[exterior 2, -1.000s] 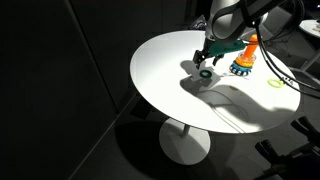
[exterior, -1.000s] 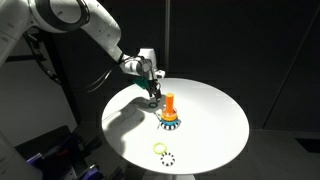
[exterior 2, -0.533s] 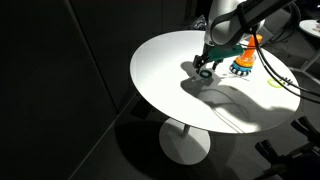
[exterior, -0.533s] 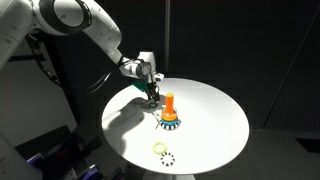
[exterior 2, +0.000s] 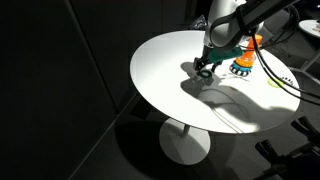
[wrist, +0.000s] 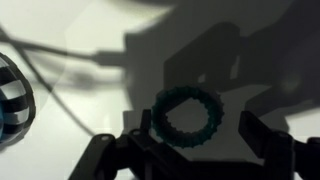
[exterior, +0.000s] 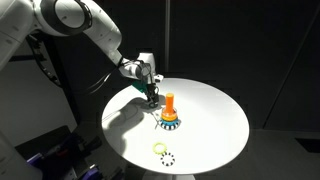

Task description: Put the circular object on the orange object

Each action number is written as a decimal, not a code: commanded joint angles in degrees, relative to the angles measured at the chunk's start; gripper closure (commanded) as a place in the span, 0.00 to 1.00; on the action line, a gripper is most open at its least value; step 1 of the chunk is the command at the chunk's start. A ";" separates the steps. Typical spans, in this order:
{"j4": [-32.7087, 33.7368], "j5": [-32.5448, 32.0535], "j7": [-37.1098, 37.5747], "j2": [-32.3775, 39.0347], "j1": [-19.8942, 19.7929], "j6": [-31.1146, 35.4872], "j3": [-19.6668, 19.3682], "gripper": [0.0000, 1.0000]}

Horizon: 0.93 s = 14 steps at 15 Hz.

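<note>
wrist view: claw (wrist: 190, 130) open around the green ring (wrist: 187, 115) on the white table (wrist: 80, 30).
the ring lies flat between the two spread fingers (wrist: 262, 145); whether they touch it cannot be told. in an exterior view the claw (exterior: 152, 96) is low at the table (exterior: 215, 120), just beside the orange peg (exterior: 169, 104), whose striped base (wrist: 10, 100) shows at the wrist view's edge. the ring is not on the peg.

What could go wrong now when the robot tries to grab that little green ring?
The dark green ring lies thin and flat on the white table, so the gripper might slide over it or pinch only one edge and drop it. The orange peg stands close beside the gripper, so a sideways swing could knock it.
</note>
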 commanded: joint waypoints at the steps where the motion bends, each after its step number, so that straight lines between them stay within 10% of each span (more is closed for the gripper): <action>1: 0.98 0.50 0.83 0.20 0.08 -1.64 0.14 0.14; 14: 1.18 0.39 0.92 0.38 0.26 -1.87 0.14 0.71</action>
